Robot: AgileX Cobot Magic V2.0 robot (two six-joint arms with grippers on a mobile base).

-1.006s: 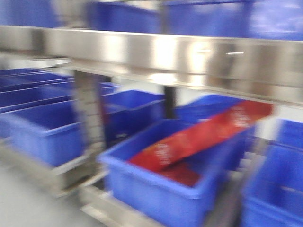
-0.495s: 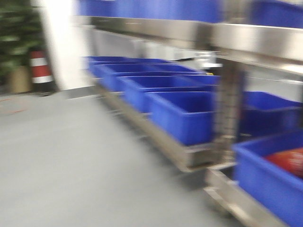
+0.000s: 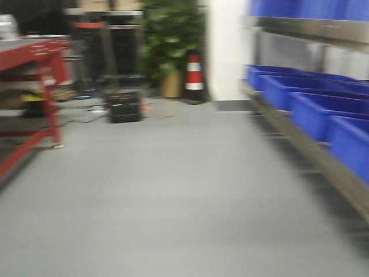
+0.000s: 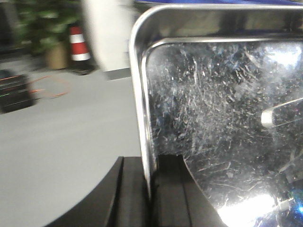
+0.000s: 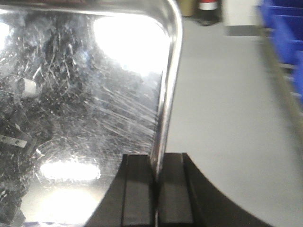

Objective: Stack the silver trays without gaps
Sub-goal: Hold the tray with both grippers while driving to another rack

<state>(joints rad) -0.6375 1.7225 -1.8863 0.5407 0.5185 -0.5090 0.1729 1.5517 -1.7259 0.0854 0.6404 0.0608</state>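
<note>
Silver tray (image 4: 218, 118) is being pinched by opposite rims between the jaws of left gripper (image 4: 150, 170) and right gripper (image 5: 157, 165); blue bins (image 3: 311, 104), close ahead a second ago, are being left aside, so stacking is judged still ahead.

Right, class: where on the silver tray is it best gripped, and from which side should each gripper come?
Grip the thin out-turned rim of the tray; the body is too wide to pinch. Come from outside at opposite edges: the left gripper pinches the left rim and the right gripper the right, which should balance it.
</note>
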